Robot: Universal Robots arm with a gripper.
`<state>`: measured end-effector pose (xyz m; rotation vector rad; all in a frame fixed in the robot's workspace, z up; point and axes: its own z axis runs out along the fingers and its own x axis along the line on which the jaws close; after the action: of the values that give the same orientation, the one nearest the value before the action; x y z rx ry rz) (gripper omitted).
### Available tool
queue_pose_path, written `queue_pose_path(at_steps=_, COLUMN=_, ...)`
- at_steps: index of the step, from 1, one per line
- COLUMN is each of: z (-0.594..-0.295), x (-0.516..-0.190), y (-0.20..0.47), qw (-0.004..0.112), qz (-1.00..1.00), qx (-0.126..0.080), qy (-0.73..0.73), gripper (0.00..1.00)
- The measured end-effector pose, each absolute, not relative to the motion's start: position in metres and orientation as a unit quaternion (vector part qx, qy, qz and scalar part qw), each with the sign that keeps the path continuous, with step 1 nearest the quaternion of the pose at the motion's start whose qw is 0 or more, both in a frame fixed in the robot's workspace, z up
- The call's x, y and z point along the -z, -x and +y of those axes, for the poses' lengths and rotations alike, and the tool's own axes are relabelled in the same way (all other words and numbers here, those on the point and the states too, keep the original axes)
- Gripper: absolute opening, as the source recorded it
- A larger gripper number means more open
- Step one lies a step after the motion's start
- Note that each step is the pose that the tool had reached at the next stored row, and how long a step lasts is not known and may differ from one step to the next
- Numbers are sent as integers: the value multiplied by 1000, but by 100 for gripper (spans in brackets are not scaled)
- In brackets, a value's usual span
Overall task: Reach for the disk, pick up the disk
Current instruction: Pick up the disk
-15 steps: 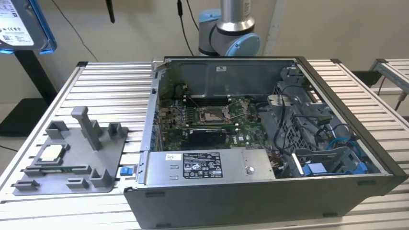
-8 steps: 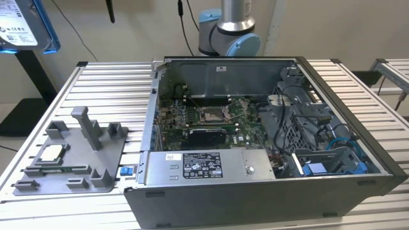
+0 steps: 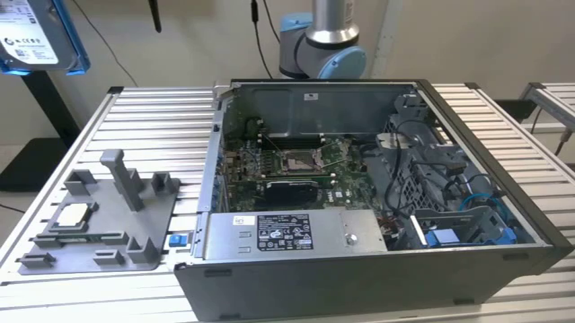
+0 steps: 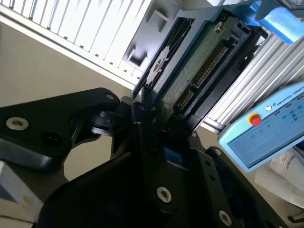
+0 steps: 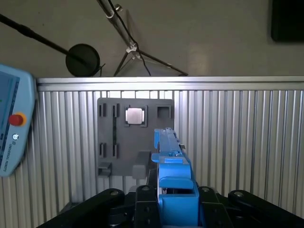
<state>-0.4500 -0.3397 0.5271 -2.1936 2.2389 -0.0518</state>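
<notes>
In the exterior view, the disk (image 3: pixel 36 37) hangs in the upper left corner, well above the slatted table (image 3: pixel 153 114) and apart from the open computer case (image 3: pixel 378 202), so it is judged already lifted clear. In the second wrist view, the gripper (image 4: pixel 147 114) pinches the disk (image 4: pixel 199 61) by one end, circuit board exposed. In the first wrist view, the disk (image 5: pixel 170 161) stands edge-on between the clamped jaws, above the grey fixture (image 5: pixel 137 137); the end grip leaves its body free.

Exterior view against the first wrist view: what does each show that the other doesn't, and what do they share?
Exterior view: open computer case, arm, small blue clip. First wrist view: end effector shut on the disk, a pendant, a stand. Shared: the disk, held clear of the table, and the grey fixture carrying the chip.
</notes>
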Motion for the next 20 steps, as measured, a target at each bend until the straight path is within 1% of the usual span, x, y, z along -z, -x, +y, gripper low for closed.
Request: queue_pose_path(at_steps=20, z=-340, x=-527, y=399, qw=3, qz=714, qx=17, qy=700, gripper=0)
